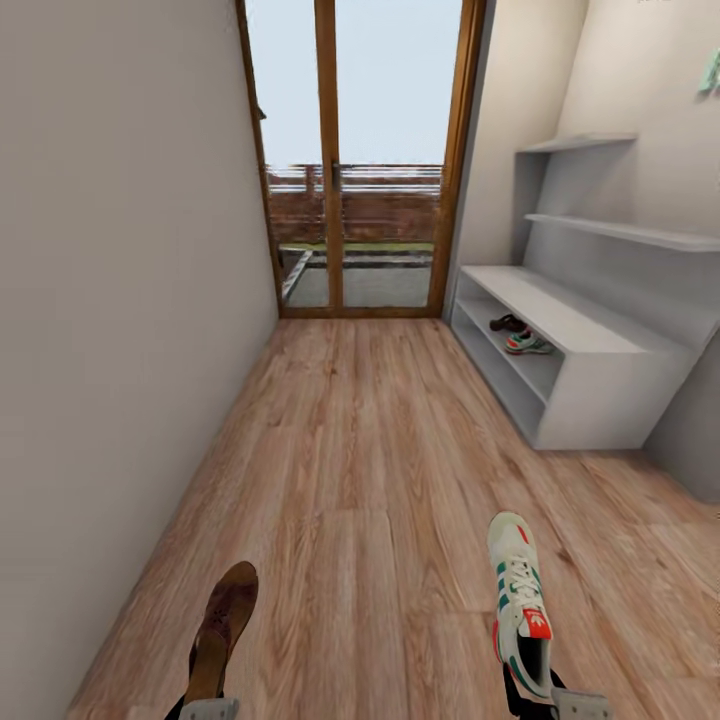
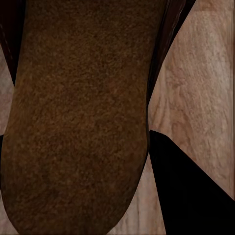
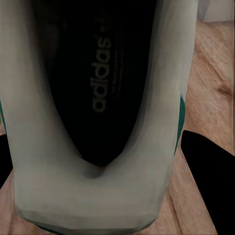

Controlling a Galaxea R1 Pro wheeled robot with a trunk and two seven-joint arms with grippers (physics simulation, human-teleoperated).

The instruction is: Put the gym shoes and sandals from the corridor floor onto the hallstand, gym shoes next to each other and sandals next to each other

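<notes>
Wood-framed glass door (image 1: 365, 160), balcony railing (image 1: 355, 178) beyond

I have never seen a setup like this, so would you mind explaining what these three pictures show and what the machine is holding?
This is a simulated wheeled robot with two arms, steered by a person. The large picture comes from a camera on its head, looking down a corridor towards a glass door. The other two come from cameras near each gripper.

The left gripper holds a brown sandal; its wrist camera sees the sandal's insole close up. The right gripper holds a white gym shoe; its camera looks into the shoe's opening.

To the right stands the pale-grey hallstand, where another sandal and gym shoe already sit on a shelf. Below is the wooden corridor floor.
</notes>
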